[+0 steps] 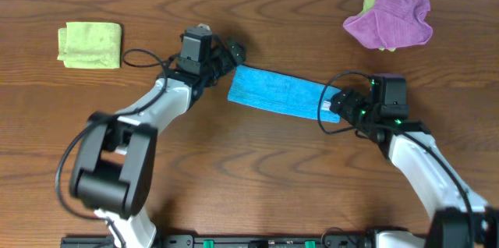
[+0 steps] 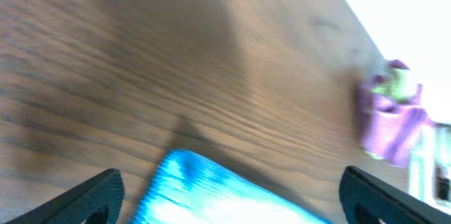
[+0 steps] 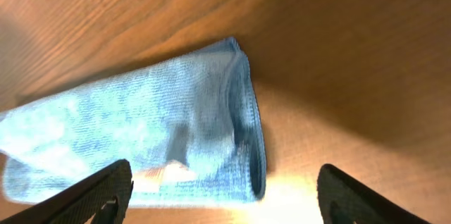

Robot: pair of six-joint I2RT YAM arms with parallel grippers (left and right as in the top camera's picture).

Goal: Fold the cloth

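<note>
A blue cloth [image 1: 281, 92] lies folded into a long strip across the middle of the table. My left gripper [image 1: 231, 54] is open at the strip's left end, and the cloth's corner [image 2: 211, 192] lies between its fingers [image 2: 229, 196]. My right gripper [image 1: 337, 104] is open at the strip's right end. In the right wrist view the cloth's folded end [image 3: 176, 139] lies between and ahead of the fingers [image 3: 222, 196]. Neither gripper holds the cloth.
A folded yellow-green cloth [image 1: 90, 44] lies at the far left. A crumpled purple cloth [image 1: 390, 19] over a yellow-green one lies at the far right, and it also shows in the left wrist view [image 2: 391, 118]. Bare wooden table [image 1: 257, 170] lies in front.
</note>
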